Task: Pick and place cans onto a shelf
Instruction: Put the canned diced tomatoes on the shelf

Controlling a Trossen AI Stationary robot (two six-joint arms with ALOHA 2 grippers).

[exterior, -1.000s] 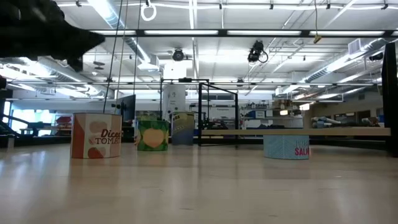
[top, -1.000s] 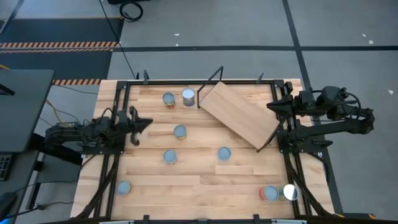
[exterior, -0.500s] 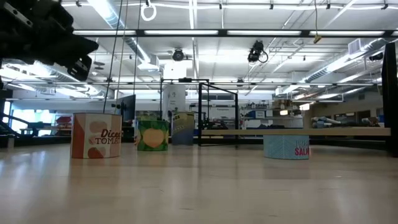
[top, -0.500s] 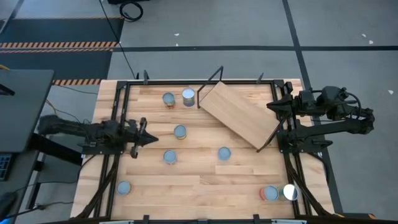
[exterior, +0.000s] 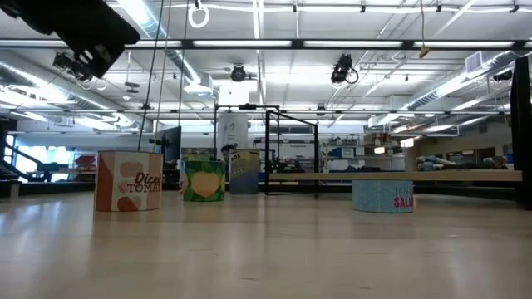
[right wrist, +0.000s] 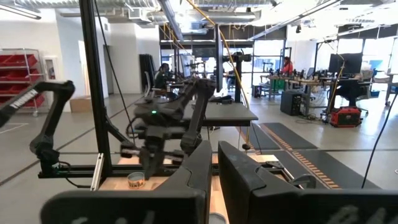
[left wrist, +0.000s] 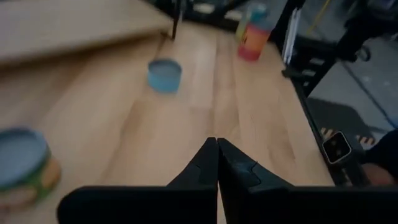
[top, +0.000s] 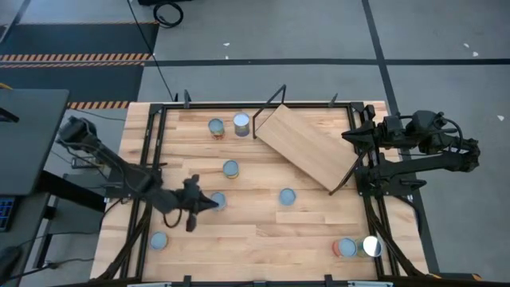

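Several cans stand upright on the planked table: two at the far side (top: 216, 127) (top: 241, 123), one mid-left (top: 230, 168), one with a pale-blue top (top: 217, 201), one in the middle (top: 287, 196), one near left (top: 158, 241) and two near right (top: 345, 248) (top: 370, 246). The shelf (top: 307, 147), a light wood board on a black wire frame, stands slantwise at the far right. My left gripper (top: 205, 202) is shut and empty, just left of the pale-blue-topped can, which is hidden below the fingers in the left wrist view (left wrist: 22, 168). My right gripper (top: 348, 134) waits shut at the table's right edge.
A black frame (top: 151, 127) runs round the table's edges. In the low view, the cans (exterior: 129, 180) (exterior: 204, 180) (exterior: 382, 197) and the shelf board (exterior: 399, 175) stand across the far half. Bare planks (top: 263, 239) lie along the near side between the near-left can and the near-right pair.
My left arm has reached out from the table's left edge, toward the near edge and the right. Its gripper now lies beside the pale-blue-topped can. No can and not the shelf has moved.
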